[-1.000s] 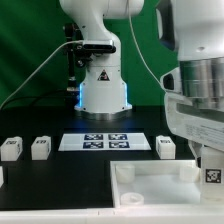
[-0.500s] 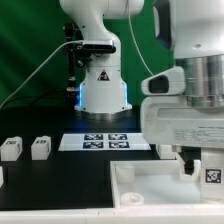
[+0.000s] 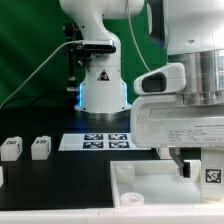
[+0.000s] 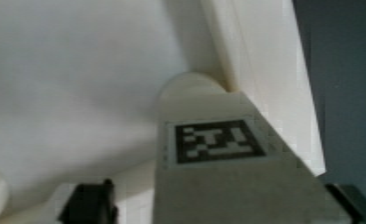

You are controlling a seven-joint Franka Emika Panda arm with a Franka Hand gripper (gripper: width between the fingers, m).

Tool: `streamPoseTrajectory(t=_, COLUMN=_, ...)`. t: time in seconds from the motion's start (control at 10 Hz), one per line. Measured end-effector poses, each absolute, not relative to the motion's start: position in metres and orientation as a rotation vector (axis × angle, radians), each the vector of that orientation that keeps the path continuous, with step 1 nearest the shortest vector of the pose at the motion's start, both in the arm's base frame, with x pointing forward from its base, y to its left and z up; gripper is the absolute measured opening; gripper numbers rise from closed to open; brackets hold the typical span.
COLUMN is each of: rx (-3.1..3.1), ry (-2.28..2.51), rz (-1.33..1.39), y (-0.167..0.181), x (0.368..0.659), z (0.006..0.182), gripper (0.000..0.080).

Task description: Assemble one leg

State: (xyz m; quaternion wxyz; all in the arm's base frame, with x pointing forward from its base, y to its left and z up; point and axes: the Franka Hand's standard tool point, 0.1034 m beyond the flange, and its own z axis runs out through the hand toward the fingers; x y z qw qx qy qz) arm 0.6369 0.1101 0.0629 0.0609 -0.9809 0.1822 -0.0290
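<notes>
One leg, a small white block with a black-and-white tag, stands at the near corner of the large white panel on the exterior view's right. My gripper hangs over it with one finger showing beside it. In the wrist view the leg fills the space between my fingers, with a gap on one side and the other finger close against it. The gripper looks open around the leg. The panel lies beneath it.
Two more legs stand on the black table at the exterior view's left. The marker board lies in front of the robot base. My arm hides the table behind the panel on the right.
My arm's wrist body has swung toward the exterior view's left and now hides the leg that stood behind the panel. The tagged leg at the panel's corner has not moved.
</notes>
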Motion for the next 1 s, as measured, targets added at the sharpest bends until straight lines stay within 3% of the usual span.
streamPoseTrajectory(t=0.1, rx=-2.924, ry=0.723, rz=-0.075, y=0.1111, x=0.6367, z=0.0627, gripper=0.0442)
streamPoseTrajectory(t=0.2, rx=-2.874, ry=0.894, rz=-0.062, y=0.1099, x=0.6364, z=0.0624, gripper=0.0288)
streamPoseTrajectory(t=1.0, rx=-2.176, ry=2.076, rz=0.041, y=0.1070, x=0.6307, z=0.0602, gripper=0.0290)
